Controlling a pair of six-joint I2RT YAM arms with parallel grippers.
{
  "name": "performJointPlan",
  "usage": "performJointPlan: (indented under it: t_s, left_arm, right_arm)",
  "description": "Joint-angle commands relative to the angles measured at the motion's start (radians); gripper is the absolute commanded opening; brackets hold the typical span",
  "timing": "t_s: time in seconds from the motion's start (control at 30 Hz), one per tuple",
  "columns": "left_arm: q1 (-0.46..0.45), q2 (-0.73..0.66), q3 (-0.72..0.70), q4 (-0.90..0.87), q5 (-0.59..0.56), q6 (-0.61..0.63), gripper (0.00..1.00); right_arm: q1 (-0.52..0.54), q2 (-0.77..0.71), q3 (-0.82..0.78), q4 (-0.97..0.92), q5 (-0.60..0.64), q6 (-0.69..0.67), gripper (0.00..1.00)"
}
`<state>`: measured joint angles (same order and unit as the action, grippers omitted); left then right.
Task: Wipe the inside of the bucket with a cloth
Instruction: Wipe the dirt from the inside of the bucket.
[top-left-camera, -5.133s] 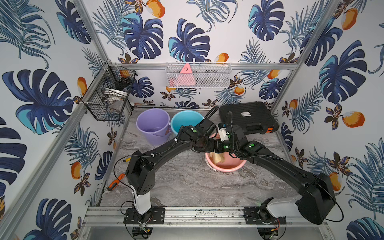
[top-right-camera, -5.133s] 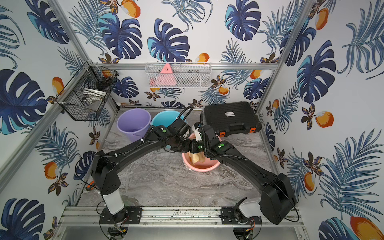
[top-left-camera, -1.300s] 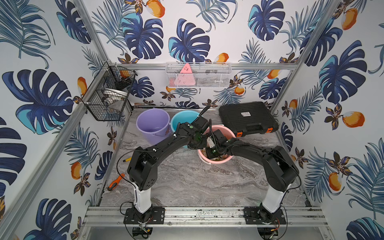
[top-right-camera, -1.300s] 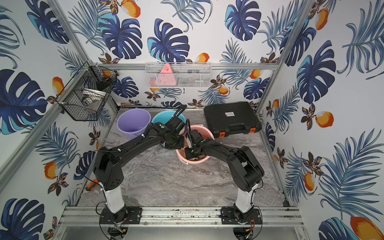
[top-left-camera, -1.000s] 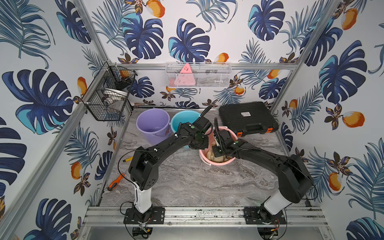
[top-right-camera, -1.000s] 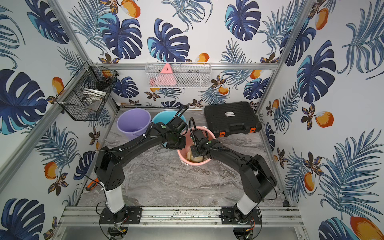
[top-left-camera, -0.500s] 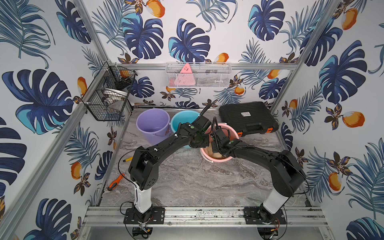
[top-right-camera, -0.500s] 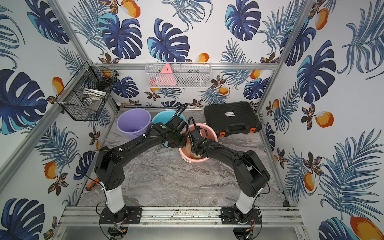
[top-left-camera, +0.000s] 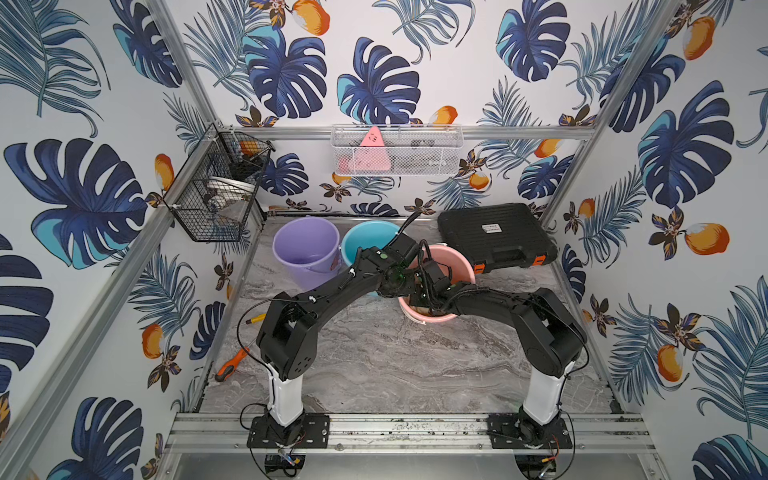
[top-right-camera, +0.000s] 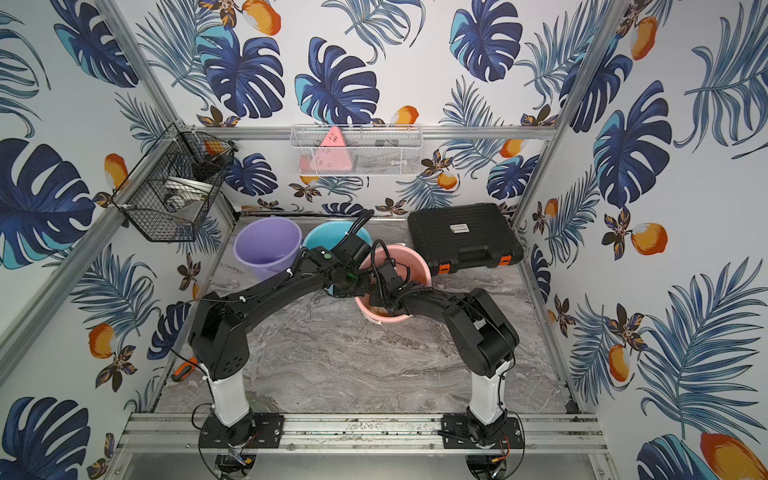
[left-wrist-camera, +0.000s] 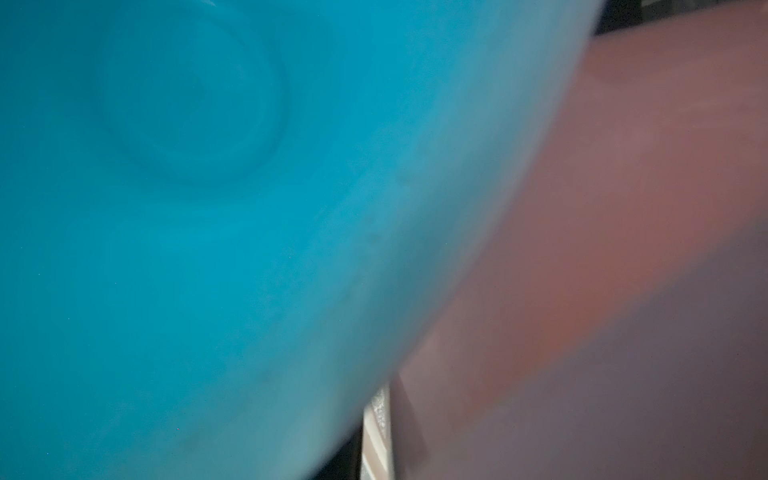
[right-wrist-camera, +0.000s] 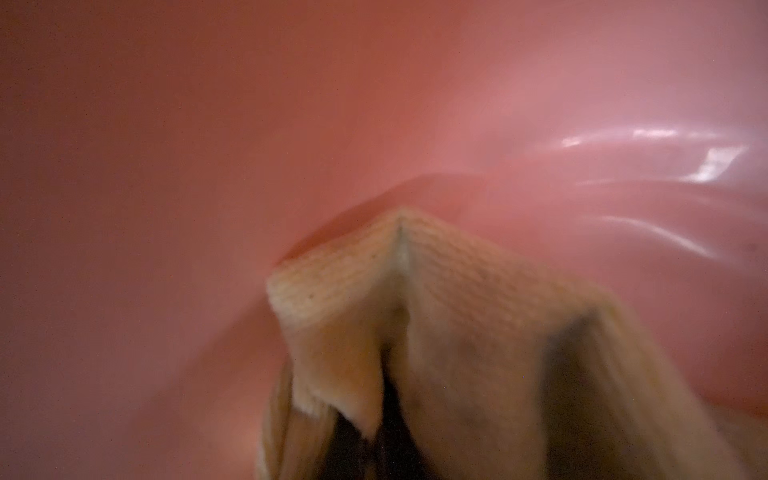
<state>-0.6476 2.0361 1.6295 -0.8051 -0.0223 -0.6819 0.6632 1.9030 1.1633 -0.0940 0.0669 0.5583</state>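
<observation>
I have the right jaws closed on the cloth (right-wrist-camera: 457, 316), bunched deep inside the pink bucket (top-left-camera: 457, 259) against its wall. Left jaws closed at that bucket's rim, teal bucket (top-left-camera: 365, 237) side; can't tell if they're pinching the rim. Both buckets side by side on the table (top-left-camera: 374, 353).

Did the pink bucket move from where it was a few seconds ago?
Yes. The pink bucket has slid backward, toward the black case: its rim now nearly meets the case's front corner, where a gap showed before.
</observation>
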Motion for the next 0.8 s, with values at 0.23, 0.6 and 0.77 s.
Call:
performJointPlan:
  t_s: [0.23, 0.6, 0.77]
  left_arm:
    - [-0.030, -0.046, -0.032, 0.051, -0.055, 0.080, 0.00]
    - [-0.094, -0.071, -0.140, 0.183, -0.215, 0.032, 0.00]
    - [-0.100, -0.073, -0.176, 0.242, -0.203, 0.002, 0.00]
  right_arm:
    - [0.015, -0.010, 0.055, -0.264, -0.415, -0.229, 0.00]
    - [0.015, -0.196, 0.084, -0.536, -0.281, -0.329, 0.00]
    - [0.014, -0.248, 0.040, -0.461, -0.446, -0.246, 0.00]
